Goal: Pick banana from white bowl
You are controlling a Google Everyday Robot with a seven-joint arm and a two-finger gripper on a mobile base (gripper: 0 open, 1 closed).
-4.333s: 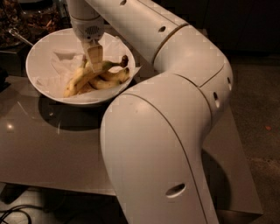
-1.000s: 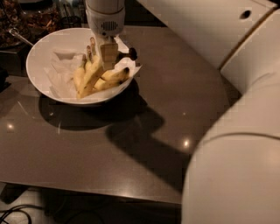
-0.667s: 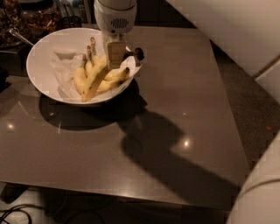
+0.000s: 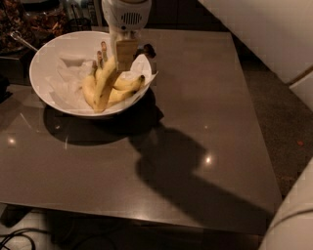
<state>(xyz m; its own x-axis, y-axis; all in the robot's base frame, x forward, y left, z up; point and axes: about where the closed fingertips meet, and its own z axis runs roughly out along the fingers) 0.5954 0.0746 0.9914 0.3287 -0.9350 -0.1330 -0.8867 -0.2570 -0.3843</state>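
The gripper (image 4: 125,54) hangs at the upper centre-left of the frame, below a white wrist housing (image 4: 127,14) with a small vent grille. It sits over the right half of the white bowl (image 4: 40,73). Its tan tip is down against the upper end of the banana (image 4: 104,87). It is clamped on the fruit.

At the far upper left lies a dark, cluttered heap (image 4: 29,22) that cannot be made out. A thin metal utensil handle (image 4: 22,41) slants from it toward the bowl's rim. The white bowl stands at the upper left part of the table (image 4: 210,102). It is wide and glossy and lined with crumpled white paper (image 4: 68,78). The paper spills over the bowl's right edge.

The banana lies inside the bowl, right of its centre. It runs from a low end near the front wall up and to the right, to the gripper. Dark stem ends (image 4: 101,51) stick up just right of the gripper. A shorter banana (image 4: 88,90) lies touching its left side, and another short one (image 4: 126,84) lies on its right, with its dark tip pointing right.

The bowl throws a dark shadow on the table below it. A broader arm shadow (image 4: 176,171) runs down and right across the brown tabletop, which carries a few bright glints.

The white arm (image 4: 264,34) fills the upper right corner. Another white part of the robot (image 4: 293,219) shows at the lower right. Speckled floor (image 4: 283,136) lies between them.
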